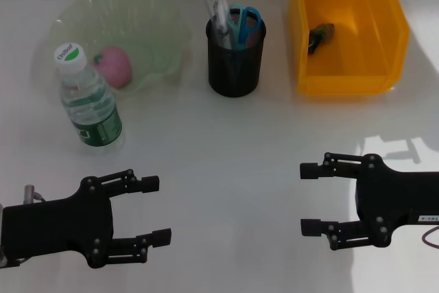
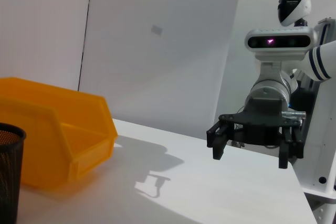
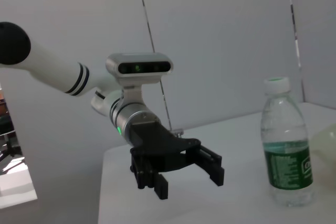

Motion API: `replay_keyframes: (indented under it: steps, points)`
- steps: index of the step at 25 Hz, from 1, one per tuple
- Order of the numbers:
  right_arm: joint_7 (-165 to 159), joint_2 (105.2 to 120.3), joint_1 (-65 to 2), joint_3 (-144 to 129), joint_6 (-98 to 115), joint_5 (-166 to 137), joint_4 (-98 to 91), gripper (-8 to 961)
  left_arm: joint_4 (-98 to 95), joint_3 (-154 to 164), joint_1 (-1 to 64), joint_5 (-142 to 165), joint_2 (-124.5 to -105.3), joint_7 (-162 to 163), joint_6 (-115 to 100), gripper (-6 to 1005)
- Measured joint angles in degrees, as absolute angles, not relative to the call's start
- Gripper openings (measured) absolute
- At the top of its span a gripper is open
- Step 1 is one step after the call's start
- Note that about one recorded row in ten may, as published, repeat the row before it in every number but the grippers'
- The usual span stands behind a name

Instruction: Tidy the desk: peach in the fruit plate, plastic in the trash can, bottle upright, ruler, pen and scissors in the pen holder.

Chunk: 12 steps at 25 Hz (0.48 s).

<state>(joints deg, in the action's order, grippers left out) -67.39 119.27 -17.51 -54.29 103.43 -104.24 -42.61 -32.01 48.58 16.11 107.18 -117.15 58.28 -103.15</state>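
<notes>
A pink peach [image 1: 114, 67] lies in the pale green fruit plate [image 1: 147, 15] at the back left. In front of that plate a clear water bottle [image 1: 87, 98] [image 3: 287, 143] stands upright, white cap on. The black mesh pen holder [image 1: 235, 60] [image 2: 9, 174] holds a clear ruler [image 1: 217, 10] and blue-handled scissors [image 1: 245, 24]; I cannot make out a pen. A dark piece of plastic [image 1: 320, 36] lies inside the yellow trash can [image 1: 346, 77] [image 2: 63, 129]. My left gripper [image 1: 158, 210] [image 3: 188, 181] and right gripper [image 1: 308, 198] [image 2: 250, 153] hover open and empty near the front edge.
The white desk meets a white wall behind the plate and the bin. The open stretch between both grippers and the row of objects is bare white desktop.
</notes>
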Motion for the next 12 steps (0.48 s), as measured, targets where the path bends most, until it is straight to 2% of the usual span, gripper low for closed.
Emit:
replay_keyframes:
  steps: [6, 12]
  points:
    - [-67.2, 119.35, -18.1, -55.1, 103.3, -104.5, -42.3, 811, -32.0, 48.7, 16.4, 107.3, -117.07, 58.8, -103.0, 816]
    - [-67.2, 119.43, -18.2, -55.2, 102.9, -104.7, -42.4, 810, -32.7, 48.5, 16.8, 107.3, -117.1, 59.3, -103.2, 816]
